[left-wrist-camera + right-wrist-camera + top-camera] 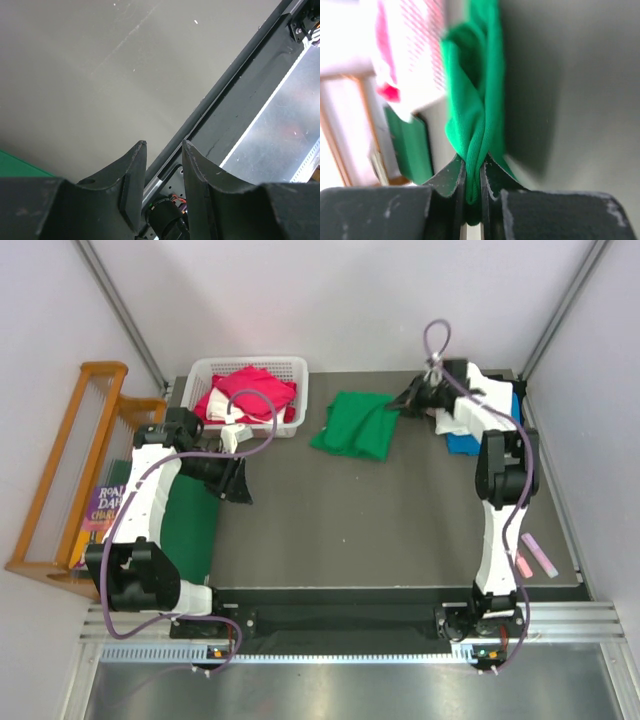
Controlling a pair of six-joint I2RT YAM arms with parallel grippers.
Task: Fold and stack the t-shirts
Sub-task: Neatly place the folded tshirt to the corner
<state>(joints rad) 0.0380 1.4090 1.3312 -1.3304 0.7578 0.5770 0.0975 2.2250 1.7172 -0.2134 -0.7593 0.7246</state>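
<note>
Green t-shirt (355, 427) lies bunched at upper centre of the top view, its right edge pinched between the closed fingers of the right gripper (474, 160). Lift slowly, or the thin fold may slip out. Left gripper (164, 145) hangs part-open and empty. Book (100, 508) at far left reads "ROAL… DA…"; the rest is too small.
</note>
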